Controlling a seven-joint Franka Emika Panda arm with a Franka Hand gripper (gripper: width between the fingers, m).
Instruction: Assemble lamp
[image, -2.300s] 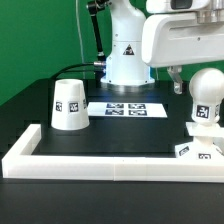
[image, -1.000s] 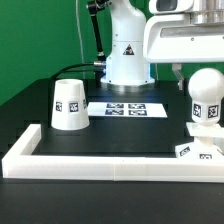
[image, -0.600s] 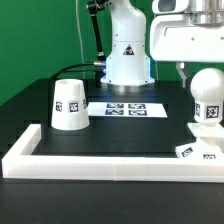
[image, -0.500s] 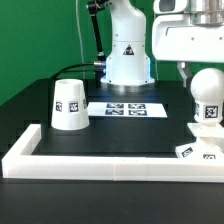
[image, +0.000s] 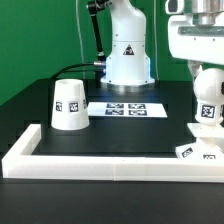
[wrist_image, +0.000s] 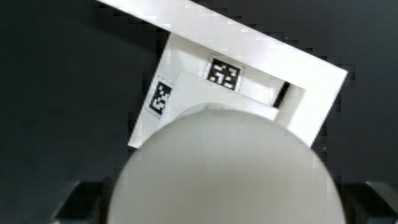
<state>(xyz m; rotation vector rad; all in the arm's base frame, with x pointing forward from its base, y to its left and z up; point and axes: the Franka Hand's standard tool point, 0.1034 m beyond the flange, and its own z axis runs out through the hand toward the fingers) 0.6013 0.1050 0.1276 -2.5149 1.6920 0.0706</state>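
My gripper (image: 207, 82) is shut on the small round white bulb (image: 210, 100), which carries a black-and-white tag, at the exterior view's right edge. The bulb hangs just above the low angular base block (image: 198, 150), which lies on the black table by the rail. In the wrist view the bulb (wrist_image: 222, 165) fills the space between the dark fingers (wrist_image: 79, 205), with the tagged base block (wrist_image: 228, 72) below it. The tapered cone shade (image: 68, 104) stands wide end down at the exterior view's left, away from the gripper.
A long low white border rail (image: 100, 160) runs along the table's front and left sides. The marker board (image: 125, 108) lies flat at the middle back. The arm's white pedestal (image: 127, 55) stands behind it, before a green backdrop.
The gripper and the bulb it holds have shifted toward the exterior view's right, partly out of frame. The shade has not moved.
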